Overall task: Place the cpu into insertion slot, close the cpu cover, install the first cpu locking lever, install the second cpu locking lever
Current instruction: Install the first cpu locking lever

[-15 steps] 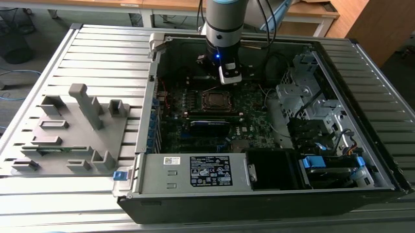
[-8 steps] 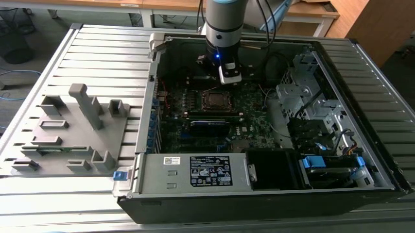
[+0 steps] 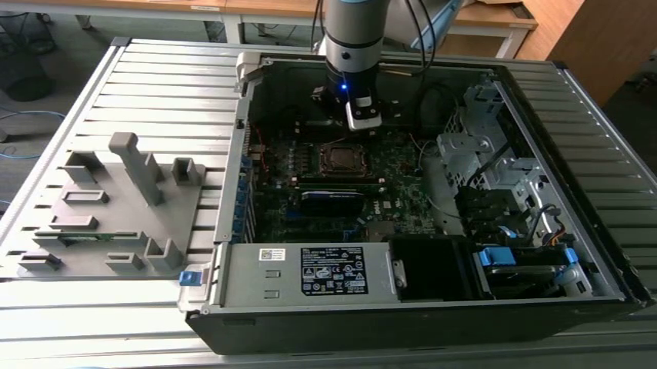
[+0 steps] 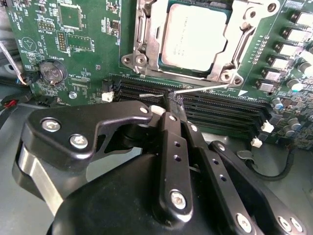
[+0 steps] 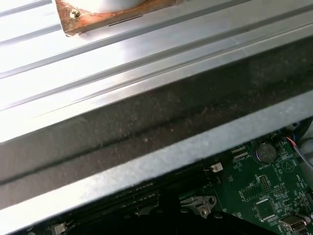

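The cpu (image 4: 193, 36) lies pale and flat in the insertion slot (image 3: 340, 157) on the green motherboard. Over its edges lies the silvery cpu cover (image 4: 146, 46), with the chip's face showing through the window. A thin wire locking lever (image 4: 205, 87) runs along the socket's side, over the black memory slots. My gripper (image 4: 172, 104) is shut, its black fingers (image 4: 168, 142) pressed together and the tip right at this lever; whether it clamps the wire I cannot tell. In the exterior view the gripper (image 3: 365, 119) hangs inside the case just behind the socket.
The open computer case (image 3: 236, 223) lies on a slatted metal table (image 3: 154, 84). A grey fixture block (image 3: 123, 200) stands at the exterior view's left. Drive cages and cables (image 3: 493, 177) crowd the right. A coin battery (image 4: 52, 72) sits beside the socket, and the case wall (image 5: 146, 122) runs close by.
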`<action>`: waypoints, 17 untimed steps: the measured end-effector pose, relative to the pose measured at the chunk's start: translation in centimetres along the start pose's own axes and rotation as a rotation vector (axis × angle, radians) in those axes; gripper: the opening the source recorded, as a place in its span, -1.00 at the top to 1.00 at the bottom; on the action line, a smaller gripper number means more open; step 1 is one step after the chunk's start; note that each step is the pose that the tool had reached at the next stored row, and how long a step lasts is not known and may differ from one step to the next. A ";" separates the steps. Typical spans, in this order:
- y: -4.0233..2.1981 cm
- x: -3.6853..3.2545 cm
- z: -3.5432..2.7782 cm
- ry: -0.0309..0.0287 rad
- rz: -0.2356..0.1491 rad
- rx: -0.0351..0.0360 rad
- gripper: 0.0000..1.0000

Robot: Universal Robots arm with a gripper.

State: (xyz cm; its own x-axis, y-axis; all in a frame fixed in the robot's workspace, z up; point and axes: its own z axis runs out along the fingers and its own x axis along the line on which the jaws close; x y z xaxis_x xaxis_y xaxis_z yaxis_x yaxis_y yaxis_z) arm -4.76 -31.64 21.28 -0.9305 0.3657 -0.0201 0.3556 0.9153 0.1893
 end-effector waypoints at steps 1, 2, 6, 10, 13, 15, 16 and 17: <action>0.00 0.00 0.04 -0.0021 0.000 0.0028 0.79; -0.01 0.00 0.07 -0.0043 0.000 0.0061 0.79; -0.05 0.01 0.28 -0.0153 -0.001 0.0183 0.79; 0.04 0.05 0.36 -0.0164 0.002 0.0190 0.79; 0.18 0.11 0.45 -0.0174 0.007 0.0191 0.79; 0.21 0.13 0.48 -0.0183 0.013 0.0191 0.79; 0.21 0.13 0.48 -0.0186 0.014 0.0193 0.79; 0.22 0.13 0.50 -0.0189 0.016 0.0194 0.79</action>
State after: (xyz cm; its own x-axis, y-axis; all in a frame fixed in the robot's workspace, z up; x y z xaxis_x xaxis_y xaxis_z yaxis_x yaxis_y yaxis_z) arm -4.76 -31.31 20.83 -0.9231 0.3829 -0.0359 0.3719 0.9125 0.1707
